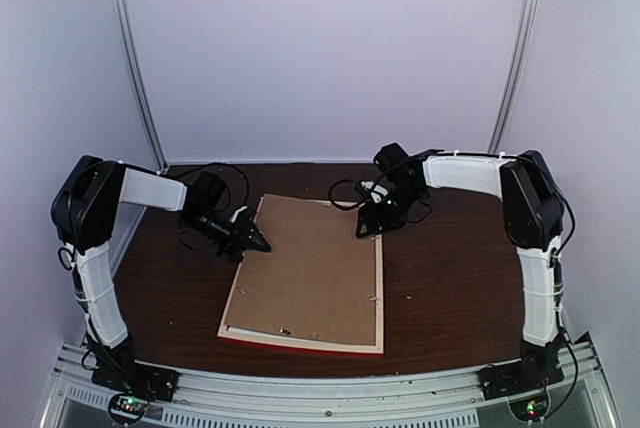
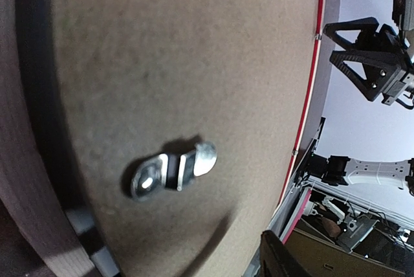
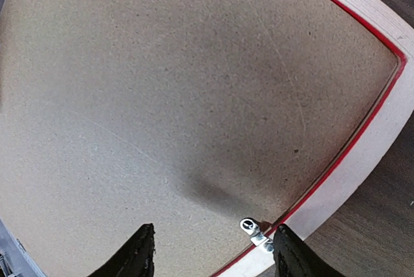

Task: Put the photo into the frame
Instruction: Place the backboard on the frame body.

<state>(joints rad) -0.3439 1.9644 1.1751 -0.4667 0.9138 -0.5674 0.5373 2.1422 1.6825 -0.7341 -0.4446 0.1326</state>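
The frame (image 1: 379, 293) lies face down on the table, pale wood back up and red front edge (image 1: 300, 345) toward me. A plain brown backing board (image 1: 310, 268) fills its opening. The photo is hidden. My left gripper (image 1: 255, 240) hovers low at the board's left edge; in the left wrist view one dark finger (image 2: 284, 259) shows beside a metal turn clip (image 2: 171, 173), with nothing held. My right gripper (image 1: 368, 226) stands open over the far right corner, its fingertips (image 3: 139, 254) apart above the board (image 3: 162, 96), near a small clip (image 3: 256, 231) by the frame's rim (image 3: 362, 180).
Dark brown table (image 1: 450, 288) surrounds the frame. More small metal clips (image 1: 283, 331) sit along the frame's near and right sides. Pale walls and two metal posts close the back. Black cables trail from both wrists.
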